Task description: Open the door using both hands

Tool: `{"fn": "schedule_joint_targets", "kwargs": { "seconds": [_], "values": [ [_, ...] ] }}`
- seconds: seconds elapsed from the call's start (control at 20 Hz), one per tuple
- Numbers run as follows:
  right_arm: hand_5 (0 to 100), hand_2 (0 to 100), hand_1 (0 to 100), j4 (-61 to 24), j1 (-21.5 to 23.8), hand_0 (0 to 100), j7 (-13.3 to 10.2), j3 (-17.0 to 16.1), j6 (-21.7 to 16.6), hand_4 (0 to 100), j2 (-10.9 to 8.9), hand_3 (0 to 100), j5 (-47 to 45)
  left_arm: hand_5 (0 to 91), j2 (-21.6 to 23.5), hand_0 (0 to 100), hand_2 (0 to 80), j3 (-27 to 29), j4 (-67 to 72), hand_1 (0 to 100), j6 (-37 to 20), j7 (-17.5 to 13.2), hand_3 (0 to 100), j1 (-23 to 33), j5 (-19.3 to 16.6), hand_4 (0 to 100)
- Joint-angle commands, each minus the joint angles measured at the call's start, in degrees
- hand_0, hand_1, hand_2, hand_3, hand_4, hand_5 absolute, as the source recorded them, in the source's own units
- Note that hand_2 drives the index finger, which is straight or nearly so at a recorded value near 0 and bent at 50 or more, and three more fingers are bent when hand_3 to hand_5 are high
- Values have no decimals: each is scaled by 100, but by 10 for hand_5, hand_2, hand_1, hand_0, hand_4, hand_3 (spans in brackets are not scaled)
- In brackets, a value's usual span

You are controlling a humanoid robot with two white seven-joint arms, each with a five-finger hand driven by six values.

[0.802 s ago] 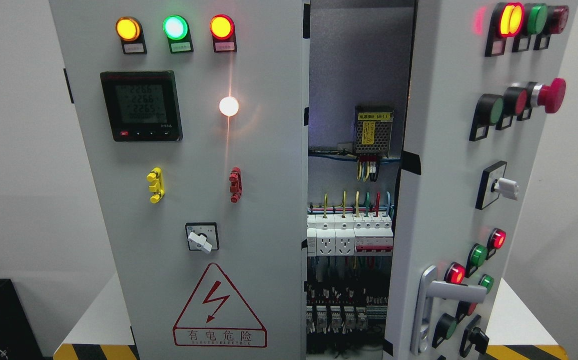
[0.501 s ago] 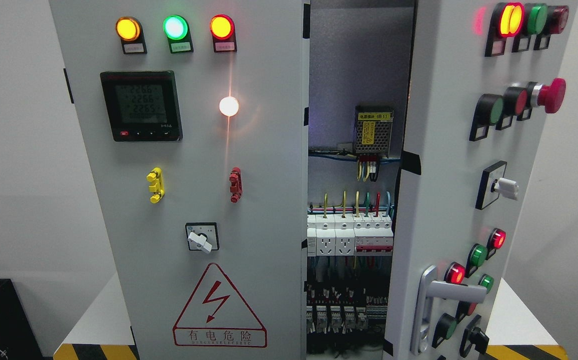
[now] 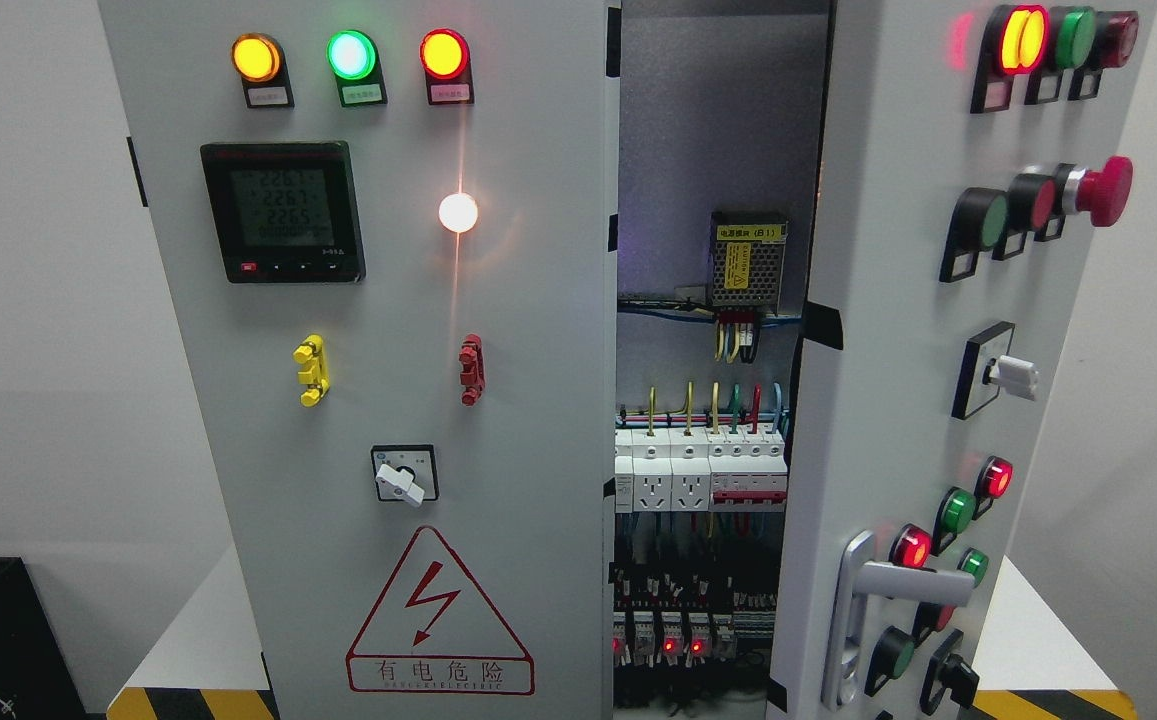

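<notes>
You are looking at a grey electrical cabinet standing on a white worktop edged with yellow-and-black stripes. Its right door is standing swung open toward you, showing breakers and coloured wiring inside, while the left door is sitting shut. A silver lever handle is sticking out low on the open door, among lit buttons. Neither hand is showing, so you cannot tell how their fingers are set or whether they are holding anything.
</notes>
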Motion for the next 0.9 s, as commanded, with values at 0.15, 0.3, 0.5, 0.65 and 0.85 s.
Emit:
{"fn": "schedule_joint_targets", "kwargs": {
  "seconds": [0.15, 0.3, 0.5, 0.65, 0.85],
  "values": [
    [0, 0, 0, -2, 0, 191, 1, 0, 2, 0, 0, 0, 0, 0, 293, 0, 0, -245, -2907, 0, 6, -5, 0, 874, -11, 0],
    [0, 0, 0, -2, 0, 191, 1, 0, 2, 0, 0, 0, 0, 0, 521, 0, 0, -754, -4145, 0, 6, -5, 0, 1226, -2, 0],
    [0, 0, 0, -2, 0, 191, 1, 0, 2, 0, 0, 0, 0, 0, 847, 0, 0, -1221, -5772, 0, 32, -5, 0, 1596, 7, 0],
    [0, 0, 0, -2, 0, 191, 1, 0, 2, 0, 0, 0, 0, 0, 1092, 0, 0, -1397, -6826, 0, 41, -5, 0, 1745, 7, 0],
    [0, 0, 0, 7, 0, 191, 1, 0, 2, 0, 0, 0, 0, 0, 1540, 0, 0, -1669, -8320, 0, 41, -5, 0, 1790, 16, 0]
  ]
}}
